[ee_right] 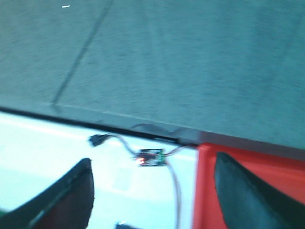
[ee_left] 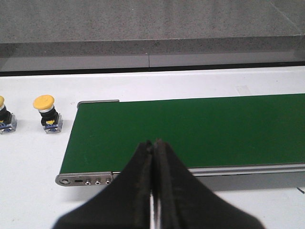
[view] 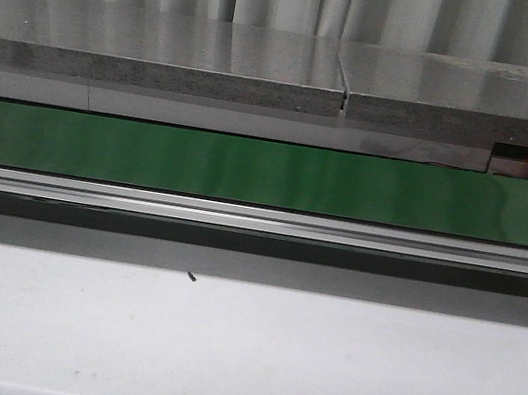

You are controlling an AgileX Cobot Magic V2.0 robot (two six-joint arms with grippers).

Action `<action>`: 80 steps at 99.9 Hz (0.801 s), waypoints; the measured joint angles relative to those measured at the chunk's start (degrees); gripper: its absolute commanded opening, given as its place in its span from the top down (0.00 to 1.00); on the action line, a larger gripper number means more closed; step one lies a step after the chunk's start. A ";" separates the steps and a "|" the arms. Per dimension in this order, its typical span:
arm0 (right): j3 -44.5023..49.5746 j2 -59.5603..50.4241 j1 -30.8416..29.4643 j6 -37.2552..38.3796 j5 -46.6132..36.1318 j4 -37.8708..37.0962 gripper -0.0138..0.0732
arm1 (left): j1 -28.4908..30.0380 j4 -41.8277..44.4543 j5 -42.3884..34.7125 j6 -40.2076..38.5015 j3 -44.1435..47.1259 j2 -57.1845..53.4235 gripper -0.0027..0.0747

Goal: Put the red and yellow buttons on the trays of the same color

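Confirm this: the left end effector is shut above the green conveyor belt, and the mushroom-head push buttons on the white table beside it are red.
Wrong colour: the left wrist view shows yellow mushroom-head push buttons on the white table. The left end effector is shut above the green conveyor belt.

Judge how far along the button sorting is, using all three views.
Nothing looks done. Two yellow mushroom-head push buttons stand on the white table beside the green conveyor belt, not on any tray. Left gripper is shut, empty; right gripper open by the bright red plastic tray. All placements remain.
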 measured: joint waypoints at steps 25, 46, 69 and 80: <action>21.55 -16.55 11.53 3.62 -9.35 -12.42 0.23 | 0.00 0.00 0.00 0.00 0.00 0.00 0.99; 42.87 -31.85 16.18 15.12 -19.26 -23.21 0.23 | 0.00 0.00 0.00 0.00 0.00 0.00 0.99; 60.29 -46.32 16.27 19.33 -22.61 -24.53 0.23 | 0.00 0.00 0.00 0.00 0.00 0.00 0.99; 66.70 -53.06 16.27 19.70 -22.60 -24.51 0.23 | 0.00 0.00 0.00 0.00 0.00 0.00 0.99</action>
